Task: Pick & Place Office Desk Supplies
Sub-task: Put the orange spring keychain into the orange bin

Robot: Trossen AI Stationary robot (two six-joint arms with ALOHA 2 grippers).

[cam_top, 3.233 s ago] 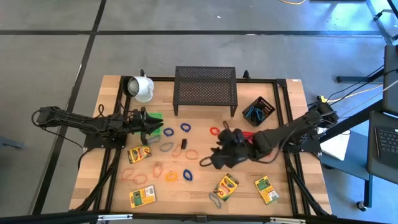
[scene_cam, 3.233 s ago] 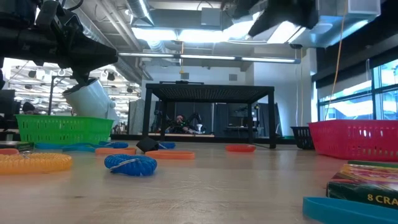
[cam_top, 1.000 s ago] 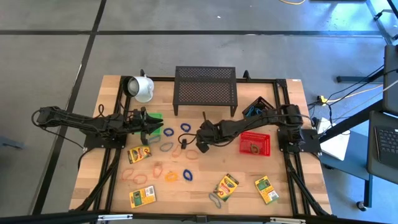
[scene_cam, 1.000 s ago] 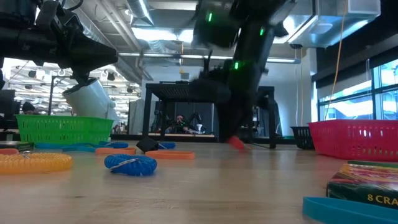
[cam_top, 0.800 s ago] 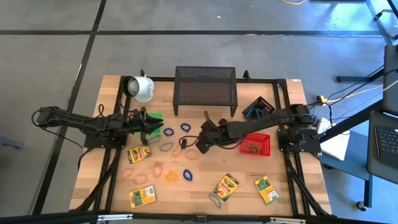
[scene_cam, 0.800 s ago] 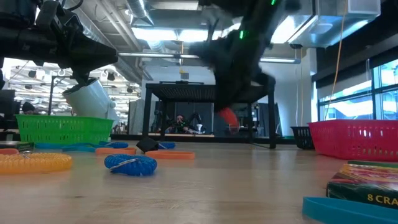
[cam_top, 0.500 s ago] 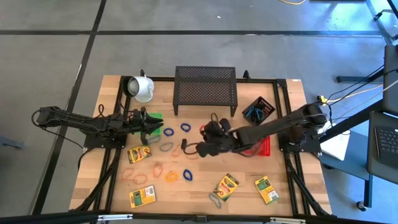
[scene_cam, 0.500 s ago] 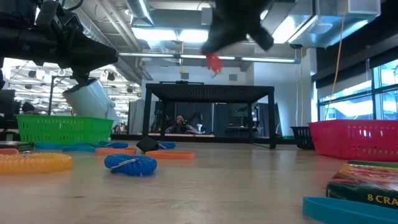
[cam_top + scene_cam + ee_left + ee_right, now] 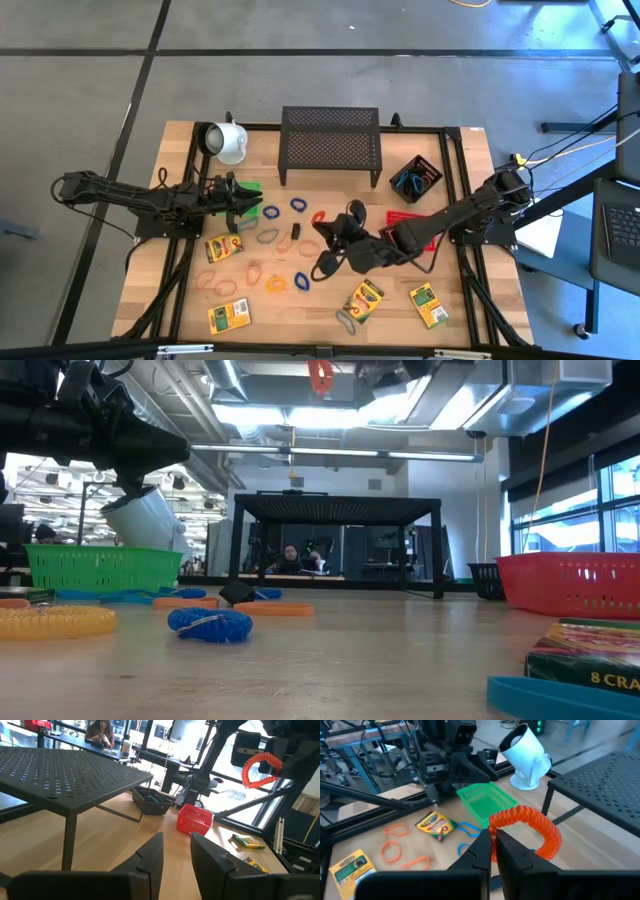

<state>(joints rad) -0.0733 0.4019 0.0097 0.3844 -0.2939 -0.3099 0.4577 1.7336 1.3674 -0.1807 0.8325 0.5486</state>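
Clearly, the right wrist view settles the grip. The right gripper (image 9: 493,842) has its 2 dark fingers pinched together on 1 end of a red-orange coiled rubber-band loop (image 9: 525,827). The loop arches away to 1 side of the fingertips, its long axis across the line of the fingers. Far ahead of this gripper, on the table, lie a green plastic mesh basket (image 9: 485,800), a white lamp-like cylinder tilted on a round base and a yellow-and-green crayon box (image 9: 436,826).

In the high view, the right arm reaches from its base to the table's middle. The red plastic mesh basket (image 9: 410,228) lies behind its gripper, back along the arm and partly hidden under it. A small black mesh basket holding blue bands (image 9: 415,178) sits farther back, towards that arm's base. If the loop is meant for the red basket, the carry runs backwards along the arm's own line, and the right arm is far the nearer of the 2.

In the low view, the loop hangs high above the wooden table (image 9: 330,650), well clear of it, with the red basket off to the side.

In the high view, the left gripper (image 9: 175,855) waits beside the green basket, its fingers parted with nothing between them. In the left wrist view, the held loop shows well ahead of it and above, to the right of the large black perforated metal rack (image 9: 65,775).
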